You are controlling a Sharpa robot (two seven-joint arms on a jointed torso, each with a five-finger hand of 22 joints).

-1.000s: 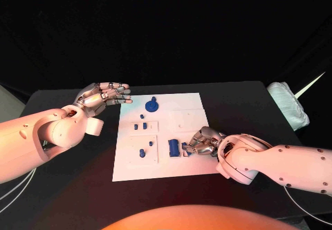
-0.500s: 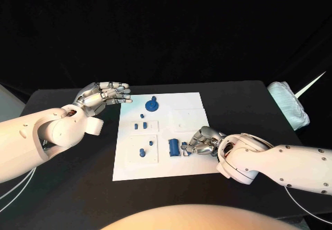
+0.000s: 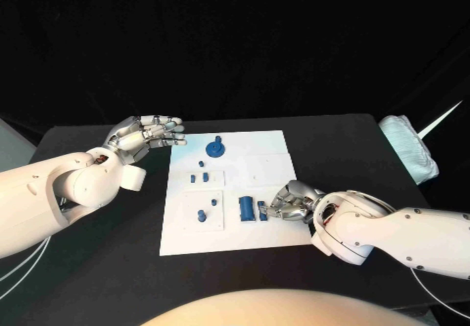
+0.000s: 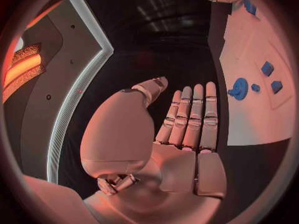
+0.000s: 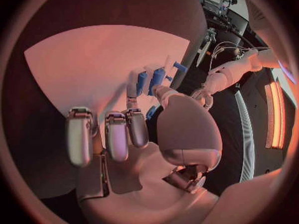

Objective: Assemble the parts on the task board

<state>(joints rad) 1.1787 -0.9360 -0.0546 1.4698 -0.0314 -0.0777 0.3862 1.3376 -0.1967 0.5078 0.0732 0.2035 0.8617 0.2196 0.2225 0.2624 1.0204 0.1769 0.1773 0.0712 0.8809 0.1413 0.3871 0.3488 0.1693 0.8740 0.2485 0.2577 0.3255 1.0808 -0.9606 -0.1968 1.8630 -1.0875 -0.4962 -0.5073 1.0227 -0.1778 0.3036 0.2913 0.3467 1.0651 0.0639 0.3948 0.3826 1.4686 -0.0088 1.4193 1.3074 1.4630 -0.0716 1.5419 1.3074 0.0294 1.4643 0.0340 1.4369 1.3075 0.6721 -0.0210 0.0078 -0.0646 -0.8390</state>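
Observation:
The white task board (image 3: 269, 146) lies mid-table. On it sit a blue gear-like part (image 3: 215, 146), several small blue pieces (image 3: 200, 178), a blue peg (image 3: 201, 216) and a larger blue block (image 3: 246, 208). My right hand (image 3: 291, 202) hovers over the board's near right part with its fingers curled, and its fingertips pinch a small blue part (image 3: 263, 210) beside the block. In the right wrist view the same blue parts (image 5: 155, 79) sit at the fingertips (image 5: 133, 80). My left hand (image 3: 150, 132) hovers off the board's far left corner, fingers straight and holding nothing (image 4: 190, 119).
A pale folded cloth (image 3: 408, 148) lies at the black table's right edge. Bare black table (image 3: 98, 244) lies to the left of the board. The gear part (image 4: 238, 89) is the part closest to my left hand.
My right hand has turned a little over the small blue part. The left hand and the other parts have stayed where they were.

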